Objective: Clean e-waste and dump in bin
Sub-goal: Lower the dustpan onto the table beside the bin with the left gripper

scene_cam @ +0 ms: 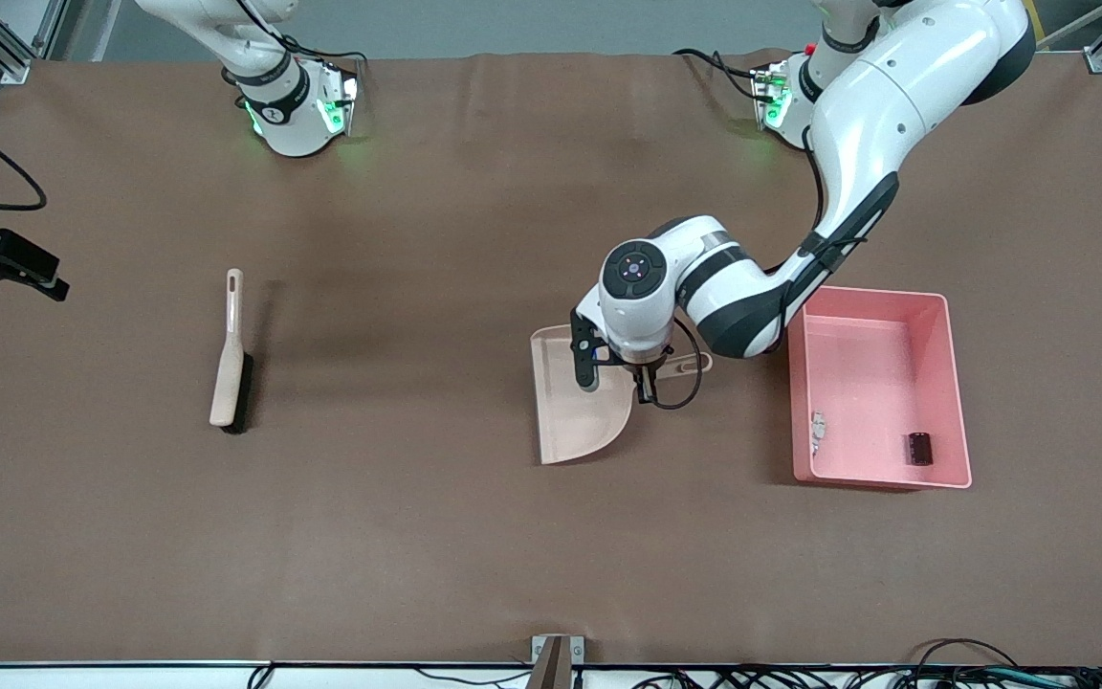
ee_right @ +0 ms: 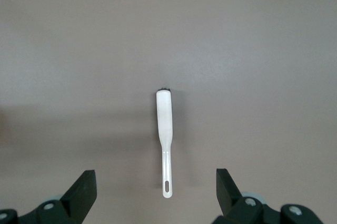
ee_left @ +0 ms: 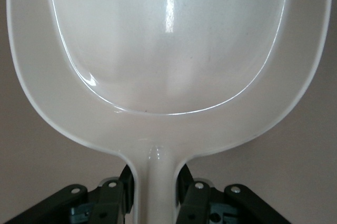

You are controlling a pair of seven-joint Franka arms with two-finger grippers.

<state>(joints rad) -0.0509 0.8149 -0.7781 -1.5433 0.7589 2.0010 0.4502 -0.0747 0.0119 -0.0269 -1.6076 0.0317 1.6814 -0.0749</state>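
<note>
The pink bin (scene_cam: 956, 383) stands toward the left arm's end of the table. Both pieces of e-waste lie in it: the white part (scene_cam: 817, 427) by one wall and the dark ribbed block (scene_cam: 917, 448) near the corner nearest the front camera. My left gripper (scene_cam: 645, 371) is shut on the handle (ee_left: 154, 182) of the beige dustpan (scene_cam: 575, 411), which is held above the table beside the bin. The pan (ee_left: 168, 50) looks empty. My right gripper (ee_right: 154, 179) is open and empty, high over the brush (ee_right: 165, 118); it is at the left edge of the front view.
The beige brush (scene_cam: 228, 373) with dark bristles lies on the brown cloth toward the right arm's end of the table. The black thing at that end's edge is my right gripper. Cables run along the table edge nearest the front camera.
</note>
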